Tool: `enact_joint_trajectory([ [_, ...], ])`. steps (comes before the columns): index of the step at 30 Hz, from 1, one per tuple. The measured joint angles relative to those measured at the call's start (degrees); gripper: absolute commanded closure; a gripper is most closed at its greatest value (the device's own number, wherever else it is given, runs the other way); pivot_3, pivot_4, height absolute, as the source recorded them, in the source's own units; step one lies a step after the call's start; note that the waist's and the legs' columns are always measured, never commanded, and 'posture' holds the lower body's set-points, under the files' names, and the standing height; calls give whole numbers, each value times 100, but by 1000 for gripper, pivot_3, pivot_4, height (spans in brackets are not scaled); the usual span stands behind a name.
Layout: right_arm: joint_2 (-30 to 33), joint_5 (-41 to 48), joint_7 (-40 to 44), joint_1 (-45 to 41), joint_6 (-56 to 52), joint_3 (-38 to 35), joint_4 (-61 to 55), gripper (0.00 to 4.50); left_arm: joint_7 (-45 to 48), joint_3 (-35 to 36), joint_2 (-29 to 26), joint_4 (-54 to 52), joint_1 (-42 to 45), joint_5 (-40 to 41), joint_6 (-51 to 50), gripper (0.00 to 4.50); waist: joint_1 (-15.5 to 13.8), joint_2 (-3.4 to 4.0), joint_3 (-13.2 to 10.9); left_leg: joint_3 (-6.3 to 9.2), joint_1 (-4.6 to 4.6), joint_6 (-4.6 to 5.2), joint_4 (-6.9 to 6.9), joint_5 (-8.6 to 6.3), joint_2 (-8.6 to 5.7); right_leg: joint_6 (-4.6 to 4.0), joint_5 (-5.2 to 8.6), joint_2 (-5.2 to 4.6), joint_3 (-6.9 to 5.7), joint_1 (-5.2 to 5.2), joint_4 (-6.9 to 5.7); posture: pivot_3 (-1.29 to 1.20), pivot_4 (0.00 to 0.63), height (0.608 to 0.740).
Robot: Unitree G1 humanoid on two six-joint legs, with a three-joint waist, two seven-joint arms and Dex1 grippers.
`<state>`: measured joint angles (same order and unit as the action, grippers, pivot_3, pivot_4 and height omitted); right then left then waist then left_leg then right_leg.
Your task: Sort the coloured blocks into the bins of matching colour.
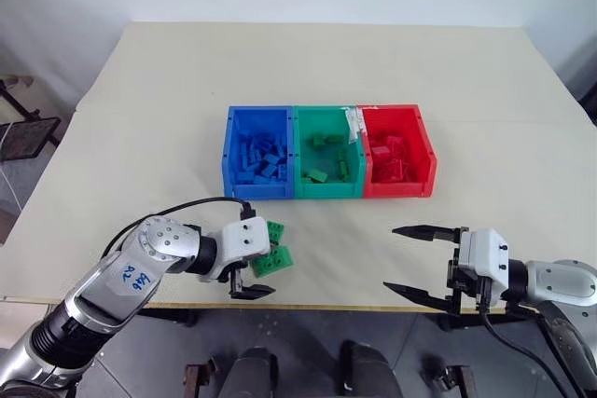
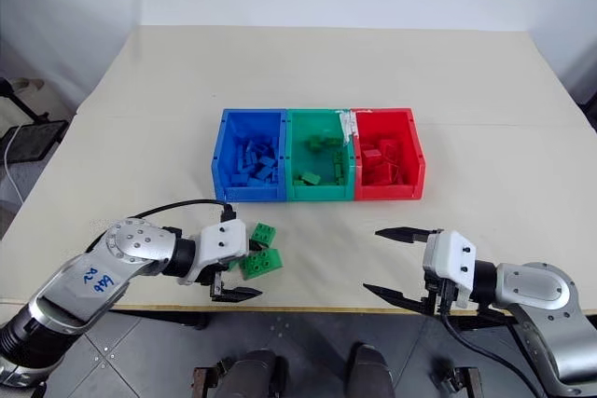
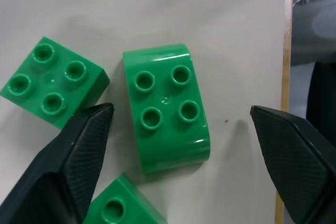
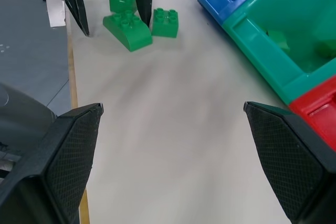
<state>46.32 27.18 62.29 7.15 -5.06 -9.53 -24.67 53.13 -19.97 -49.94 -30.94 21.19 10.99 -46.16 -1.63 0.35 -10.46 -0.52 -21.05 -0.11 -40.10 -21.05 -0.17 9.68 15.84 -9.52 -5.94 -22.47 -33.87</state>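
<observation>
Three green blocks lie close together near the table's front edge: a rounded one (image 3: 165, 106), a square one (image 3: 52, 82) and a third (image 3: 121, 208) partly cut off. My left gripper (image 3: 181, 109) is open and points down over the rounded block (image 1: 272, 261), one finger on each side with gaps between. My right gripper (image 1: 392, 258) stands open over bare table, holding nothing. Further back stand the joined bins: blue (image 1: 256, 185), green (image 1: 326, 189) and red (image 1: 396, 188). Each holds several blocks of its own colour.
The table's front edge (image 1: 326, 303) runs just in front of both grippers. A bit of white tape (image 1: 354, 123) sticks up where the green and red bins join. A dark stand (image 1: 23, 132) is on the floor off the table's left side.
</observation>
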Motion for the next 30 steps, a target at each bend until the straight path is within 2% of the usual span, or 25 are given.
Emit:
enact_joint_trajectory([
  [8,9,-22,7,164,63,-27,-16,0,-59,-37,183,134,85,-174,124,3048,-5,0,1,0,1,0,0,0,0,0,0,0,0,1,0,0,150,740],
  [13,80,-35,204,441,255,-58,-104,0,99,107,716,422,138,202,374,3038,-57,-1,1,1,-5,2,-10,-1,-1,0,0,0,0,1,1,0,150,740],
  [17,-15,126,-65,629,152,-469,-255,0,-12,642,1604,620,658,695,745,3038,-123,-2,1,1,-6,2,-19,-1,-1,0,0,0,0,3,-1,0,150,740],
  [20,-433,682,-690,903,-278,-1102,-416,0,-497,1088,2471,1050,1153,791,1331,3038,-169,-6,2,4,-8,2,-23,-1,-2,1,-1,0,-2,5,-2,0,150,740],
  [21,-548,828,-882,938,-378,-1245,-468,0,-652,1093,2602,1221,1309,717,1509,3038,-160,-7,3,4,-7,2,-22,-1,-3,1,-1,0,-2,5,-2,0,150,740],
  [24,-862,1059,-1476,1042,-574,-1763,-530,0,-1116,869,2929,2480,1981,38,2258,3038,-148,-5,7,-6,-1,2,-21,-1,-5,1,-1,0,-1,6,-3,0,150,740],
  [28,-1082,1012,-1941,1036,-612,-2049,-539,0,-1395,449,3402,4443,2852,-702,2999,3038,-157,-6,6,-11,-8,7,-20,-1,-9,2,-1,0,0,2,2,0,150,740],
  [29,-1085,1000,-1985,1035,-612,-2070,-574,0,-1506,423,3548,4880,3081,-804,3075,2300,-156,-6,6,-12,-10,8,-19,-2,-9,2,-1,0,0,1,6,0,150,740],
  [30,-1087,987,-2014,1074,-612,-2077,-642,0,-1590,428,3667,5235,3272,-867,3146,2021,-148,-6,6,-13,-8,9,-13,-3,-8,2,-1,0,0,0,6,0,150,740],
])
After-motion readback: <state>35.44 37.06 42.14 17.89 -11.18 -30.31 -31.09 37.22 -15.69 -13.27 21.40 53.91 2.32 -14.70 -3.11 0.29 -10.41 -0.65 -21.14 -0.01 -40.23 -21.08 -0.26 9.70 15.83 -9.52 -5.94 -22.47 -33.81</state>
